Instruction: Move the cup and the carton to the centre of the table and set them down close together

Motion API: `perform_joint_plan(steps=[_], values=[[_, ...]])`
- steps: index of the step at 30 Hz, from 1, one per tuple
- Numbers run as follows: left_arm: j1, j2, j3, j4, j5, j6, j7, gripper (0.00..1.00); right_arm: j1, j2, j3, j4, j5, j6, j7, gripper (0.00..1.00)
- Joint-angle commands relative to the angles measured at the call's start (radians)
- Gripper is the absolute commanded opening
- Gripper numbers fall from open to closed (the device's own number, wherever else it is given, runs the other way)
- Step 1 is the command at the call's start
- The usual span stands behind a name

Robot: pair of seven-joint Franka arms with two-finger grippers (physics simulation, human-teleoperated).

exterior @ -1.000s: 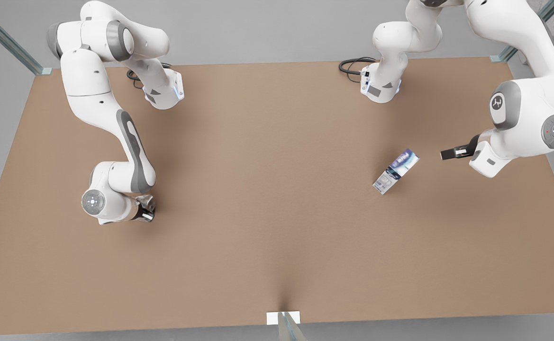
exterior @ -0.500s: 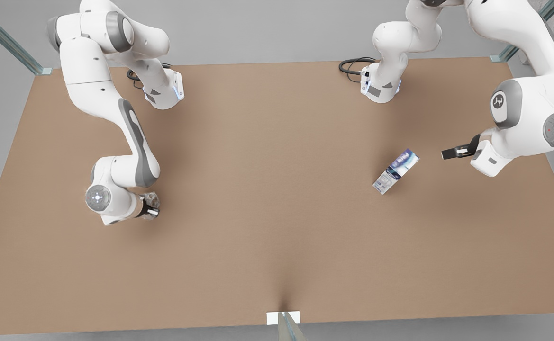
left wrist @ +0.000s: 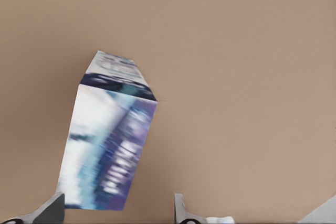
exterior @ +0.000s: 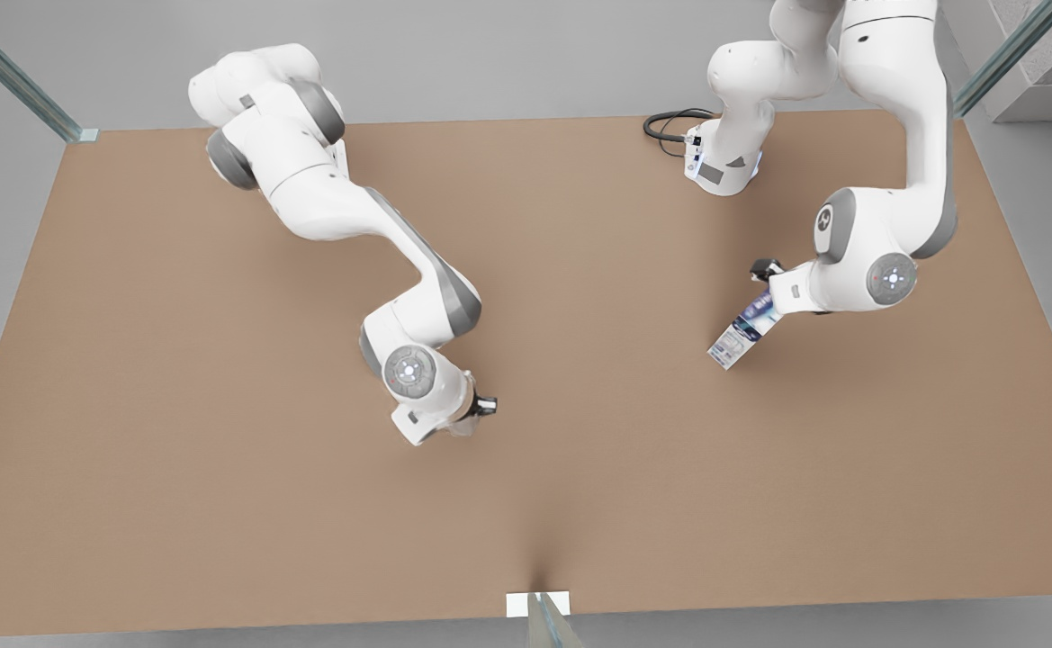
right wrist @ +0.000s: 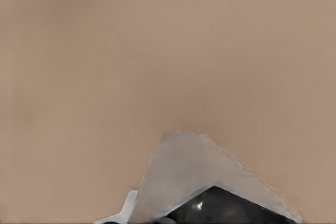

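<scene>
Since a moment ago the right gripper (exterior: 481, 409) has carried the cup (right wrist: 210, 182), clamped between its fingers, from the table's (exterior: 175, 504) nine-o'clock side to just short of centre, so that half looks nearly done. Meanwhile the left gripper (exterior: 764, 279) has swung in over the carton (exterior: 746, 331), its fingers (left wrist: 181, 208) spread wide either side. The white-and-blue carton stands untouched toward three o'clock; the cup shows faceted silver-grey sides.

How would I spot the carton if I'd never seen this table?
On the brown table, look toward the front view's right, beneath the left gripper. The carton stands there, a tall white-and-blue printed box, unlike the silvery cup in the right gripper.
</scene>
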Motion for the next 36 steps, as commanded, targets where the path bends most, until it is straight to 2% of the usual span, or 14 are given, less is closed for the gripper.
perform_joint_plan(steps=[1,3,8,17,18,27,29,36], values=[[0.009,0.002,0.0,-0.002,-0.013,0.006,-0.002,1.0,0.011,0.025,-0.001,0.034,-0.004,0.004,0.008,0.21],[0.009,0.003,0.0,-0.003,-0.052,0.017,-0.002,1.0,0.071,0.123,-0.017,0.16,0.006,0.032,0.018,0.21],[0.009,0.005,0.002,-0.003,-0.059,0.084,0.092,1.0,0.183,0.198,-0.041,0.194,0.041,0.089,0.014,0.21],[0.034,-0.001,0.005,-0.077,-0.053,0.202,0.225,1.0,0.257,0.196,-0.074,0.175,-0.071,0.044,-0.012,0.21],[0.035,-0.001,0.005,-0.083,-0.058,0.204,0.225,1.0,0.257,0.195,-0.072,0.175,-0.071,0.044,-0.011,1.0],[0.042,0.006,0.006,-0.103,-0.059,0.218,0.228,1.0,0.27,0.193,-0.061,0.175,-0.063,0.121,0.005,1.0],[0.043,0.009,0.009,-0.111,-0.058,0.218,0.228,1.0,0.267,0.186,-0.032,0.177,-0.059,0.119,0.034,1.0],[0.055,0.02,0.009,-0.132,-0.058,0.219,0.227,1.0,0.261,0.164,-0.037,0.175,-0.059,0.119,0.023,1.0]])
